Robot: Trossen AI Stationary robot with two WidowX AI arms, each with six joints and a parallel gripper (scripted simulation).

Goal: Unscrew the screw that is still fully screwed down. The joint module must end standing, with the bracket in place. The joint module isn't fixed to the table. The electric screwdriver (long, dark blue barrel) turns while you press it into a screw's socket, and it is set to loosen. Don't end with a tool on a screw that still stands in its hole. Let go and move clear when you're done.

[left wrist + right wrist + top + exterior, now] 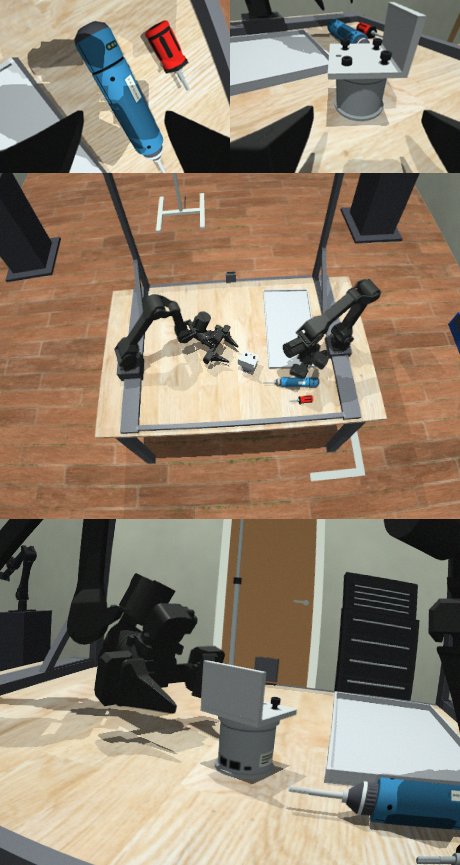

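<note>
The grey joint module point(247, 368) point(247, 744) point(359, 96) stands upright with the pale L-shaped bracket point(232, 691) point(405, 42) on top. In the right wrist view, the front-left screw point(346, 60) sits low on the plate; the back-left screw point(345, 43), back-right screw point(377, 43) and front-right screw point(385, 56) stand higher. The blue electric screwdriver point(300, 382) point(420, 804) point(120, 89) point(346, 31) lies on the table. My left gripper point(309, 365) point(124, 116) is open above its barrel. My right gripper point(233, 356) point(366, 113) is open, low beside the module, not touching it.
A red screwdriver point(306, 399) point(167, 46) point(366, 29) lies beside the electric one, nearer the table's front edge. The shallow pale tray point(282, 308) point(380, 734) point(265, 58) lies behind the electric screwdriver, partly under the left arm. Frame rails border the table.
</note>
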